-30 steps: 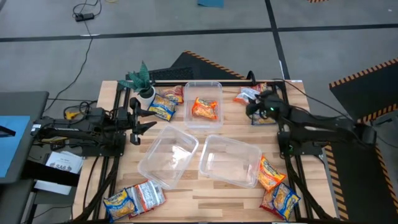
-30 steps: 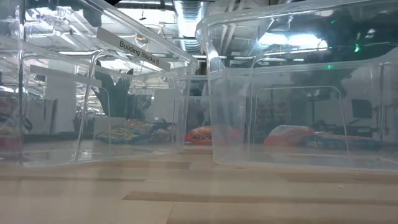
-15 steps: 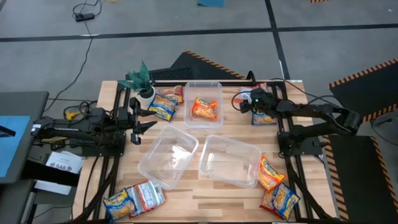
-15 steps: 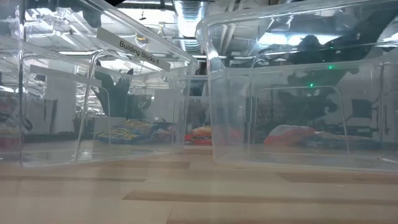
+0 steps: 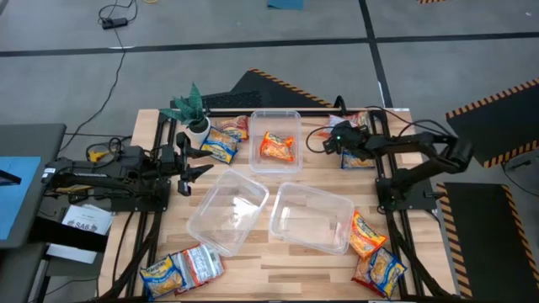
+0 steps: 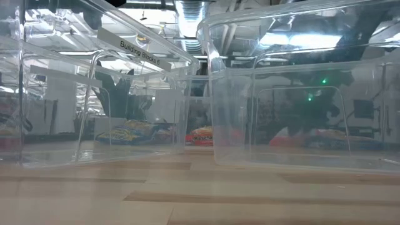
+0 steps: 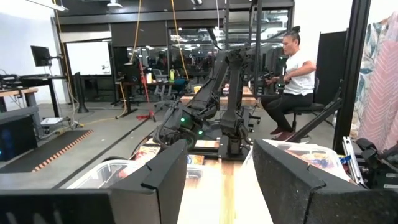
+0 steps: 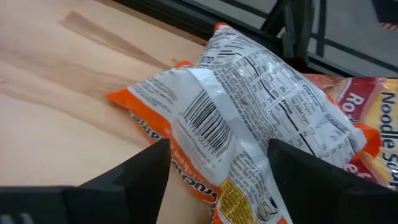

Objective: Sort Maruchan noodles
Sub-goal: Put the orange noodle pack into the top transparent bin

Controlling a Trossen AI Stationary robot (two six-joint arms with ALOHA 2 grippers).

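Observation:
Maruchan packets lie in groups: an orange one (image 5: 278, 146) in the far clear tub (image 5: 275, 118), yellow-and-blue ones (image 5: 221, 143) by the potted plant, some at the near left corner (image 5: 181, 269), some at the near right (image 5: 375, 252), and a pile at the far right (image 5: 354, 156). My right gripper (image 5: 331, 140) is open low over an orange packet (image 8: 230, 118) that lies back-up, barcode showing, on the table; its fingers stand on either side of it. My left gripper (image 5: 195, 160) waits open at the table's left, holding nothing. My right gripper (image 8: 217, 149) comes at the orange packet's barcode side (image 8: 205, 118) slanting down from the table's right, with one finger on each side. The packet lies flat on the wood. I cannot tell whether the fingers touch it.
Two clear tubs (image 5: 227, 209) (image 5: 312, 217) stand side by side in the table's near middle, and they fill the low view. A small green plant (image 5: 192, 109) stands at the far left. A red-labelled packet (image 8: 367, 118) lies right beside the orange one. A seated person shows beyond the table.
My right gripper has come down over the far-right pile, to the orange packet at that pile's left end. The packets and tubs have stayed where they were.

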